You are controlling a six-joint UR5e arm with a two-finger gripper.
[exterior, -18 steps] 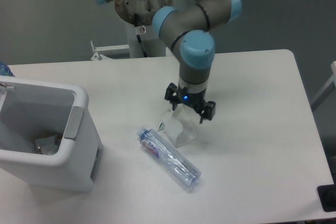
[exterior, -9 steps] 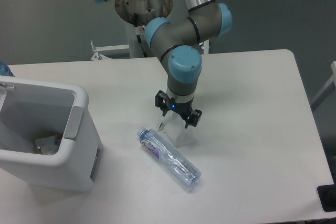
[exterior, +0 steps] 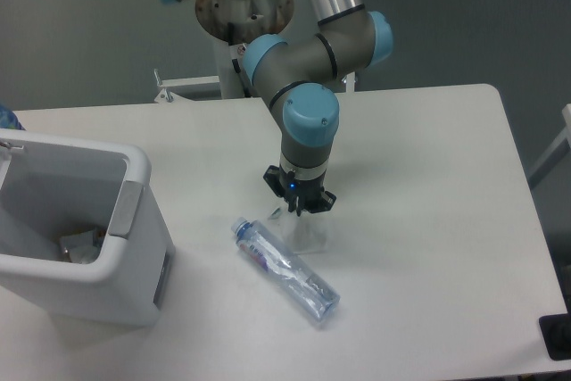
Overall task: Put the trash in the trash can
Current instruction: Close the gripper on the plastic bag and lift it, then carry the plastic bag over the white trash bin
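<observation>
The wrapper (exterior: pixel 306 233) sits pretty much in the middle of the white counter (exterior: pixel 428 220), a pale crumpled lump that's hard to pick out against the surface. The gripper (exterior: pixel 298 210) is straight down on top of it, a small blue light showing on its body. The jaws are clamped on the wrapper, their black tips just showing below the body.

Just to the left of the wrapper and running down toward the front edge is the bottle (exterior: pixel 285 267), lying on its side, blue cap end pointing up-left, label near the cap. It's right beside the wrapper, maybe touching, can't say for sure.

Well off to the left of the wrapper is the trash can (exterior: pixel 134 247), a white boxy bin with a grey strip on its rim, and there's some crumpled stuff (exterior: pixel 82 244) already down inside.

Behind the wrapper the arm (exterior: pixel 308 51) rises to its round base at the back of the counter. Past that, grey floor.
</observation>
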